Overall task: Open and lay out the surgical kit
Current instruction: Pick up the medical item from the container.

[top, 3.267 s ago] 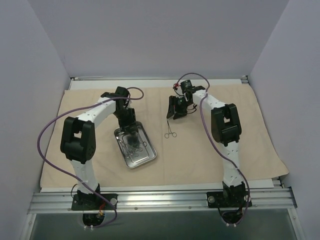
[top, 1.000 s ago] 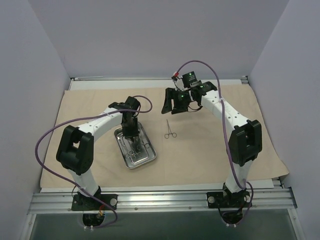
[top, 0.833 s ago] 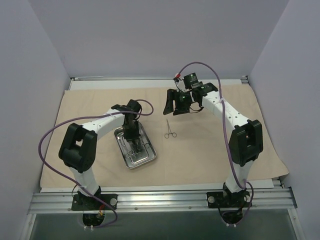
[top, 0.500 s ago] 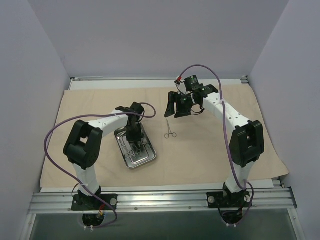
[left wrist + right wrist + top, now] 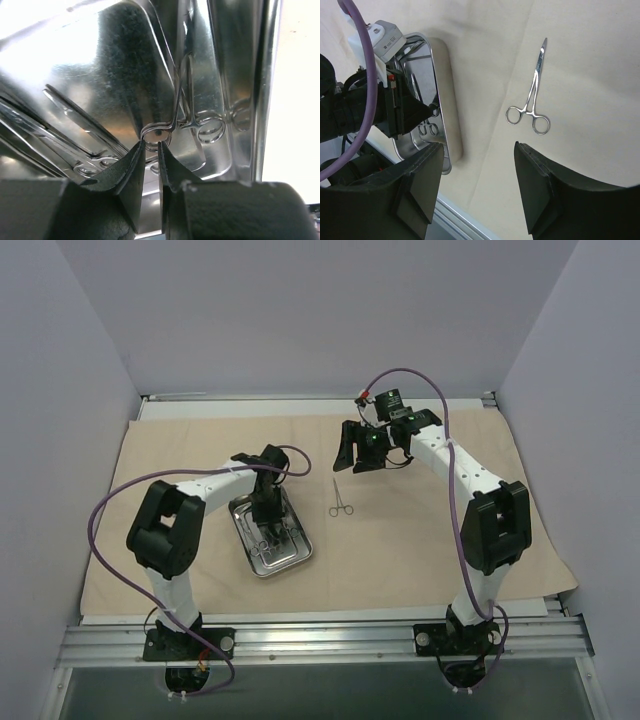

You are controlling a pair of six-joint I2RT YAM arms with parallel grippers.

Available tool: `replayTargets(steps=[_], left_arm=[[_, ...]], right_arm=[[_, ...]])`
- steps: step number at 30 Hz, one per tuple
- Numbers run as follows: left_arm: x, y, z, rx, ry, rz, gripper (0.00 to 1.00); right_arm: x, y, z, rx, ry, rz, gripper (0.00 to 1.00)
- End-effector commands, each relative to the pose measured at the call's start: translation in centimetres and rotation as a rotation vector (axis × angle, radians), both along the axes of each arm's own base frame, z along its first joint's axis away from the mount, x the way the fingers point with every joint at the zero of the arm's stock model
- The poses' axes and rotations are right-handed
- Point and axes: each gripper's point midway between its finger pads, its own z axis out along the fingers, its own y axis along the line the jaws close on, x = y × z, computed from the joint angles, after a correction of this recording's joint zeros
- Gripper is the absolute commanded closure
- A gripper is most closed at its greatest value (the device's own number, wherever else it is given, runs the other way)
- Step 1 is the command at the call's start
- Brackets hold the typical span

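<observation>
One beige cloth wrap [image 5: 450,530] is spread over the table, and the steel tray [image 5: 285,558] is set on it. The right tool [image 5: 479,146] is held released above a laid-out forceps [image 5: 341,496]. The left tool [image 5: 151,145] is narrowed about a ring handle [image 5: 156,134] in the tray, though a firm pinch cannot be told. Fetching the next instrument is judged the step in hand, and a lift clear of the rim is needed next.

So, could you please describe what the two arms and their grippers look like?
The left arm and right arm have white links with bulky black joint housings. A purple cable loops along each. The left gripper and right gripper each carry two matte black, wedge-shaped fingers.
</observation>
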Motion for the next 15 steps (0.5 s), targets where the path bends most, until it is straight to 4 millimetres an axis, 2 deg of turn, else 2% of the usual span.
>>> replayTargets(steps=[1, 4, 7, 12, 13, 15], left_arm=[[1.0, 0.0, 2.8, -0.011, -0.105, 0.004, 0.75], [1.2, 0.8, 3.3, 0.018, -0.131, 0.013, 0.72], [0.9, 1.0, 2.6, 0.032, -0.099, 0.010, 0.73], [-0.9, 1.6, 2.3, 0.038, -0.056, 0.027, 0.72], [-1.1, 1.7, 2.3, 0.040, -0.053, 0.033, 0.67], [-1.4, 2.0, 2.2, 0.045, -0.044, 0.041, 0.65]], right_arm=[[-0.3, 0.0, 2.1, 0.032, -0.041, 0.000, 0.42], [-0.3, 0.0, 2.2, 0.035, -0.041, -0.001, 0.42], [-0.2, 0.1, 2.2, 0.038, -0.041, -0.003, 0.42], [-0.3, 0.0, 2.4, 0.035, -0.044, -0.003, 0.42], [-0.3, 0.0, 2.3, 0.037, -0.043, -0.003, 0.42], [-0.4, 0.0, 2.1, 0.036, -0.039, -0.002, 0.42]])
